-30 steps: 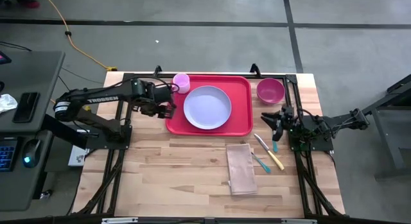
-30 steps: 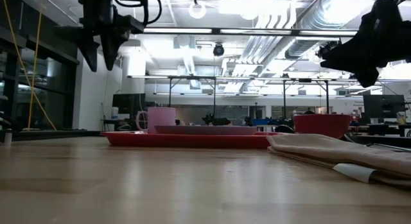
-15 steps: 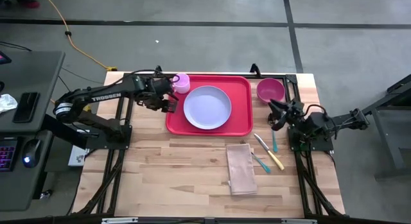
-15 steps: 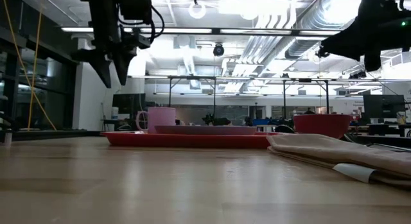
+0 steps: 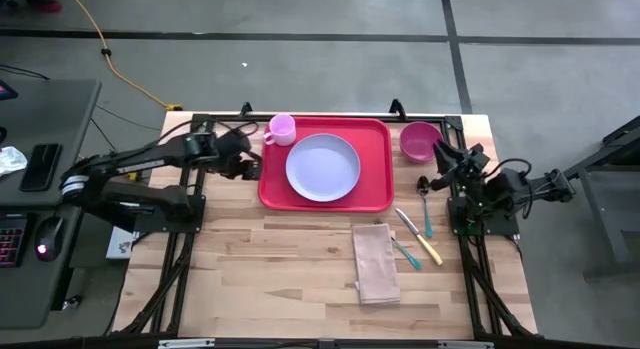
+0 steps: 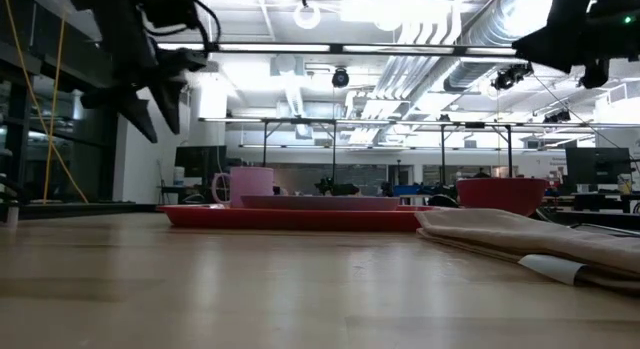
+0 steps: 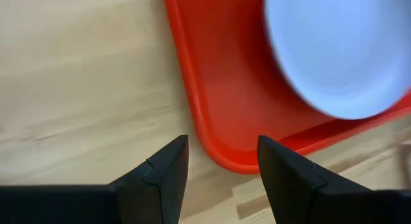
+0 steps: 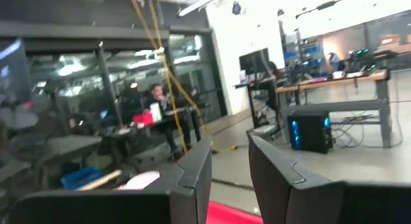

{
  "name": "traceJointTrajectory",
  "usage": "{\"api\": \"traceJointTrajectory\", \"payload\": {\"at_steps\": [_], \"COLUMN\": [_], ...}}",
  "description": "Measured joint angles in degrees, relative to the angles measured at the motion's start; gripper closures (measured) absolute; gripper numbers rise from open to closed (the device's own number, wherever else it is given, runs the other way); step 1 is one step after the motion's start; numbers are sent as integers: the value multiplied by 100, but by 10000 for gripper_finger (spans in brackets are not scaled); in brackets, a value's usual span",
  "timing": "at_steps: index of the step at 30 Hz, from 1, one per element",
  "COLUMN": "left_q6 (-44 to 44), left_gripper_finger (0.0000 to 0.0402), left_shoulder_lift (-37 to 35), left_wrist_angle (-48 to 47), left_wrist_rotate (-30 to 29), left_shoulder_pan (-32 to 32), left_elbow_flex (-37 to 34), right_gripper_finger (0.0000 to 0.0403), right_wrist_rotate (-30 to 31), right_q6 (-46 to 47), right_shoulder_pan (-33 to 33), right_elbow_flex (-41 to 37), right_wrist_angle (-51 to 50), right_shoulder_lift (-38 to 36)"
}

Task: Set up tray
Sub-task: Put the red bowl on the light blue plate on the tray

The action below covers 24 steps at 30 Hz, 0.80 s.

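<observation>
The red tray [image 5: 375, 194] lies flat on the table with a lavender plate [image 5: 322, 167] on it. A pink mug [image 5: 282, 129] stands at its far left corner. My left gripper [image 5: 252, 165] hangs open, pointing down, just left of the tray's left rim [image 7: 192, 115] and clear of it. My right gripper [image 5: 443, 152] is raised at the table's right side beside a magenta bowl [image 5: 421, 141]. It is open [image 8: 230, 147], points out level into the room and has nothing between its fingers.
A folded beige napkin [image 5: 375, 261] lies near of the tray. A knife [image 5: 418, 236], a teal-handled fork [image 5: 405, 254] and a teal-handled spoon [image 5: 426, 207] lie on the wood to its right. Bare tabletop stretches along the near edge.
My left gripper has sunk and drawn back toward the table's left edge, away from the mug, tipping less steeply downward; it stays open. My right gripper has risen, swung toward the far edge near the bowl, and tipped from slanting down to about level.
</observation>
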Motion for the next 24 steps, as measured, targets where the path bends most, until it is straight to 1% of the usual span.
{"api": "traceJointTrajectory", "payload": {"at_steps": [3, 5, 8, 13, 18, 21, 24], "left_q6": [-2, -3, -4, -4, -4, -4, -4], "left_gripper_finger": [190, 190, 190, 190, 190, 190, 190], "left_shoulder_lift": [-498, -785, -1200, -1657, -1824, -1866, -1861], "left_wrist_angle": [234, 469, 1010, 1898, 2508, 3101, 3781], "left_wrist_rotate": [-137, -262, -332, -326, -326, -306, -254], "left_shoulder_pan": [-2, -2, -2, -2, -2, -2, -2], "left_elbow_flex": [-258, -447, -779, -1320, -1790, -2091, -2390], "right_gripper_finger": [320, 320, 320, 320, 320, 320, 320], "right_wrist_rotate": [226, 267, 314, 426, 458, 540, 714], "right_q6": [-288, -518, -748, -997, -908, -841, -830], "right_shoulder_pan": [0, -2, 0, 0, 0, 0, 0], "right_elbow_flex": [2, 18, 237, 847, 1518, 1866, 2166], "right_wrist_angle": [435, 607, 464, -190, -1292, -1755, -2112], "right_shoulder_lift": [0, -2, 0, 0, 60, 293, 693]}}
